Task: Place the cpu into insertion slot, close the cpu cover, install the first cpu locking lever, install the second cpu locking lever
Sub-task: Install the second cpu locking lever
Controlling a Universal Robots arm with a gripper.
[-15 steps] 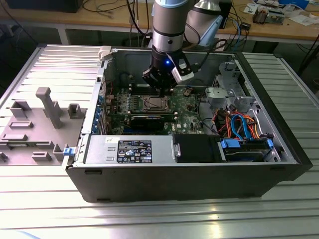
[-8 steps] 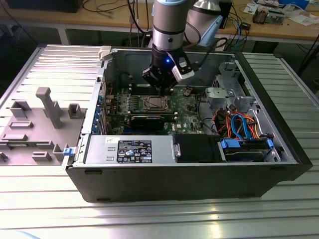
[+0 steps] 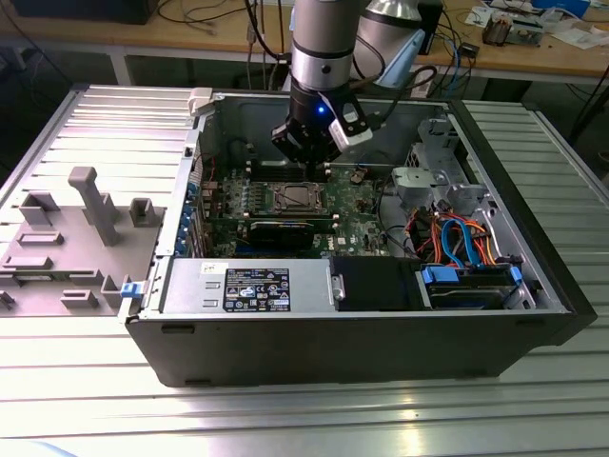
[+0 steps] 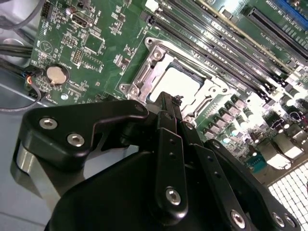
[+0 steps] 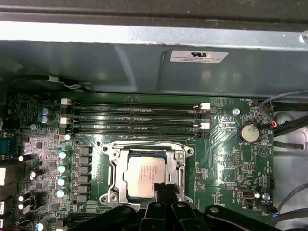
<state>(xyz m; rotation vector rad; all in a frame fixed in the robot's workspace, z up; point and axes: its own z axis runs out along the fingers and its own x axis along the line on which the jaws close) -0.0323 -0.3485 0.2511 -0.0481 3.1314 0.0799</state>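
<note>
The cpu (image 5: 146, 172), a silver-topped square chip, lies flat in the insertion slot on the green motherboard. The slot itself is mostly hidden under it. The cpu cover (image 5: 111, 168), a silver frame plate with a window, lies down around the chip. Both also show in the second wrist view: cpu (image 4: 175, 81), cpu cover (image 4: 143, 77). My gripper (image 5: 164, 188) hangs just above the socket's edge with its black fingers pressed together, tip close to the frame (image 4: 168, 101). In the exterior view my gripper (image 3: 306, 157) sits just behind the socket (image 3: 295, 198). Whether the tip touches a locking lever is unclear.
Long black memory slots (image 5: 134, 118) run beside the socket, and a round coin battery (image 5: 249, 132) sits further along the board. The case wall (image 5: 144, 53) rises close behind. A power supply (image 3: 243, 286) and a drive cage with cables (image 3: 457, 238) fill the case's front and right.
</note>
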